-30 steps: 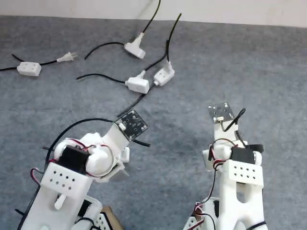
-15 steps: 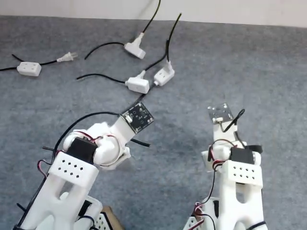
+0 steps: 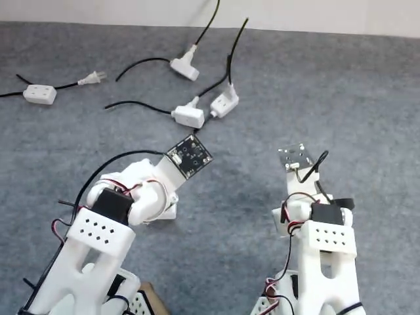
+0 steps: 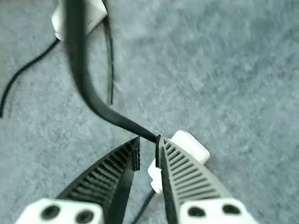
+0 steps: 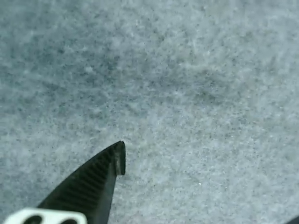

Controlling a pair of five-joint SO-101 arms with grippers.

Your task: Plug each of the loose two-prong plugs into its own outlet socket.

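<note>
The left end effector [image 4: 147, 147] hangs low over the grey surface [image 3: 367, 98], its two ribbed fingers [image 4: 180, 179] parted by a narrow gap and gripping a black cable; a white plug body [image 4: 189, 148] lies just beside one fingertip, a little of it showing in the gap (whether the finger touches it cannot be told); the black cable [image 4: 88, 91] runs above the surface to that same fingertip. The right end effector [image 5: 205, 186] is released, with one ribbed finger [image 5: 93, 186] over bare surface and its jaws standing wide apart. Farther out, near the far left edge, a two-prong plug [image 3: 92, 79] lies loose just beside a white outlet socket [image 3: 39, 95], apart from it; another white plug [image 3: 185, 67] lies alone on its cable; two white pieces [image 3: 189, 116] [image 3: 225, 104] sit end to end ahead of the left arm.
</note>
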